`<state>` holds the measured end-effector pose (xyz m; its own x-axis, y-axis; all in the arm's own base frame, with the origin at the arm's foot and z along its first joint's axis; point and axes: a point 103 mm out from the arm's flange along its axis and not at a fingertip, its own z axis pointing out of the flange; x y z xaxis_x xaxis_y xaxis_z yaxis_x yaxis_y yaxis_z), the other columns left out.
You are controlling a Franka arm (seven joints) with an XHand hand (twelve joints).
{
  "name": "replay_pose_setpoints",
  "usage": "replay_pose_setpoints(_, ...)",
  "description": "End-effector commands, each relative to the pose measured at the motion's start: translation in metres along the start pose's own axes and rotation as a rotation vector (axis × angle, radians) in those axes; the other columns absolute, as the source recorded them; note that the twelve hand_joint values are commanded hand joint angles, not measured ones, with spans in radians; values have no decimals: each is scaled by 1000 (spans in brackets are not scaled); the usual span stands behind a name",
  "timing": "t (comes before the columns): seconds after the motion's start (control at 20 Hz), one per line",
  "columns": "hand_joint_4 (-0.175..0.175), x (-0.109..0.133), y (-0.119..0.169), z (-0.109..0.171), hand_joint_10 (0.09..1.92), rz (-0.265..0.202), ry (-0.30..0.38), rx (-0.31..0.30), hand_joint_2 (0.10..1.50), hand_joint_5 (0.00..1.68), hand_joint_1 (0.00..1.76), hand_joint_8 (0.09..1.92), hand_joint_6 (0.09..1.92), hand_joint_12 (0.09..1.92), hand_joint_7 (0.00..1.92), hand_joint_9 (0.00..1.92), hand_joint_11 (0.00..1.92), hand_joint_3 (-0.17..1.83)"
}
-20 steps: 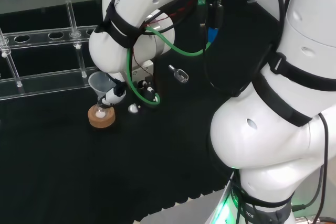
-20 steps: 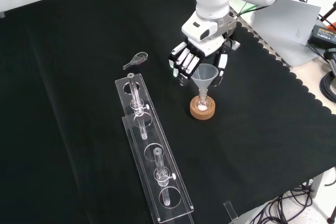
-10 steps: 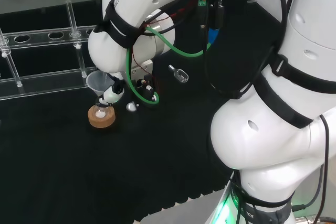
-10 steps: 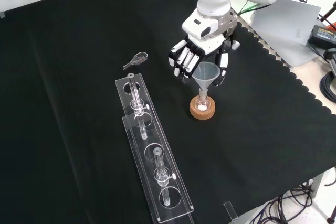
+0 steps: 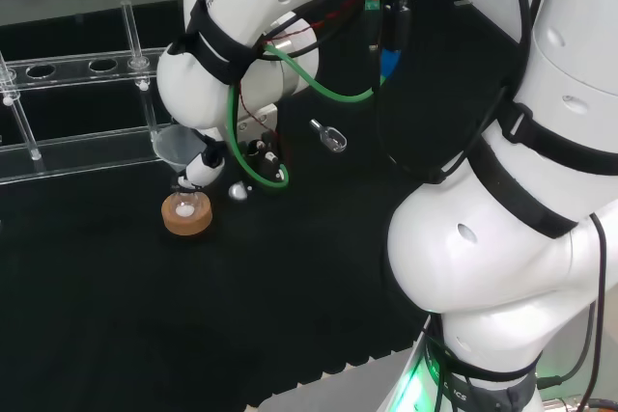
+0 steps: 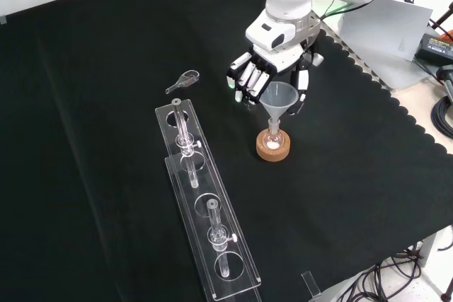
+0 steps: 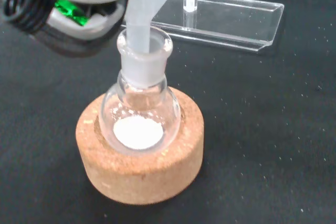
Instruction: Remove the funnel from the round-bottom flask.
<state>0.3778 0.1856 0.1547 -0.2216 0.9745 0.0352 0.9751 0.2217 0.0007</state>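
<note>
A small round-bottom flask with white powder in it sits upright in a cork ring on the black cloth. A clear funnel stands in its neck, and its stem leans inside the neck in the wrist view. My hand comes down from above. Its fingers are on the left of the funnel's cone and the thumb on the right in the front view, pinching it. In the head view the funnel sits under the hand, above the cork ring.
A long clear tube rack with upright tubes lies left of the flask in the front view. A small clear scoop lies beyond the rack's far end. The cloth's scalloped edge runs at the right, with a grey sheet past it.
The hand and the funnel's cone have shifted slightly left in the head view and risen a little. The funnel now leans more in the neck. Flask and cork ring have stayed put.
</note>
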Motion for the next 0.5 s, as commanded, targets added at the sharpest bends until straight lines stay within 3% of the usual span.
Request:
replay_pose_setpoints(0.05,12,-2,2,-8,483,-10,-1,-6,521,690,977,503,597,1448,957,706,0,503)
replay_pose_setpoints(0.5,14,-2,-6,-21,484,-26,-26,-6,521,708,974,508,618,1448,969,709,0,507)
